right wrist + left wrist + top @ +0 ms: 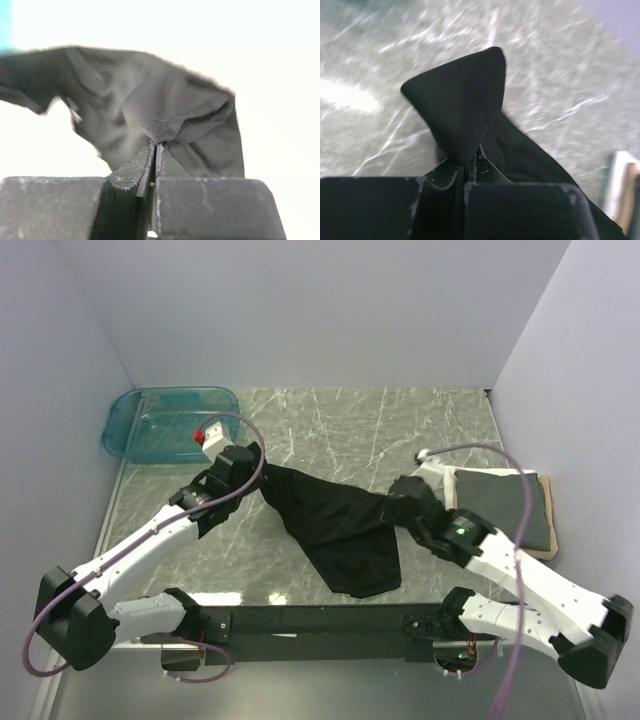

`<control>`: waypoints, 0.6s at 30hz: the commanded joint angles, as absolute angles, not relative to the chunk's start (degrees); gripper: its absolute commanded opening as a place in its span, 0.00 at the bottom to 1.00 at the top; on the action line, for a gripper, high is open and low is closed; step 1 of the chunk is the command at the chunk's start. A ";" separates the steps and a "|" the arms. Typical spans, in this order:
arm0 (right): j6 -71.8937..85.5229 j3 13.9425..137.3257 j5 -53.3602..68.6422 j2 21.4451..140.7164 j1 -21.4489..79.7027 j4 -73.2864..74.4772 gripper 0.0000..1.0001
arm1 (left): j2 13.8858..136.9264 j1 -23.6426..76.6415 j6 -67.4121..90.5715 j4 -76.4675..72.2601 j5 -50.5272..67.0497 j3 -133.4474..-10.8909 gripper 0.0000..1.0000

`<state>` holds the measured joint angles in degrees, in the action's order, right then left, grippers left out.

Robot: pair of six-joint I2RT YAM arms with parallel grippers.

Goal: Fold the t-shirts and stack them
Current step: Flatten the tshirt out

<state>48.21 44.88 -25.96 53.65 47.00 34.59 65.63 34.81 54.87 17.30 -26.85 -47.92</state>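
ok, left gripper (469,172) and right gripper (156,150) both pinch the black t-shirt (340,525); limp, light, sags between them. i'd grab hems.

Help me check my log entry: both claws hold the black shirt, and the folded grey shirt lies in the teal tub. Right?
One slip: the folded grey shirt lies on the tan board, not in the teal tub, as the top view shows. The left claw and right claw do hold the black shirt.

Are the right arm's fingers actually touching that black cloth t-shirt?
Touching. Right wrist view: the right fingers pinch a fold of the black cloth t-shirt.
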 commanded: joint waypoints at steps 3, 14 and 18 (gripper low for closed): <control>41.93 59.38 -39.45 47.12 45.53 42.00 0.00 | 61.80 34.81 51.77 18.10 -28.47 -58.79 0.01; 27.27 84.80 -41.40 42.71 44.65 40.34 0.00 | 52.21 34.89 45.45 14.24 -26.54 -72.93 0.01; 23.65 92.28 -43.06 46.14 44.56 39.99 0.00 | 53.52 34.81 42.11 13.01 -26.98 -76.64 0.01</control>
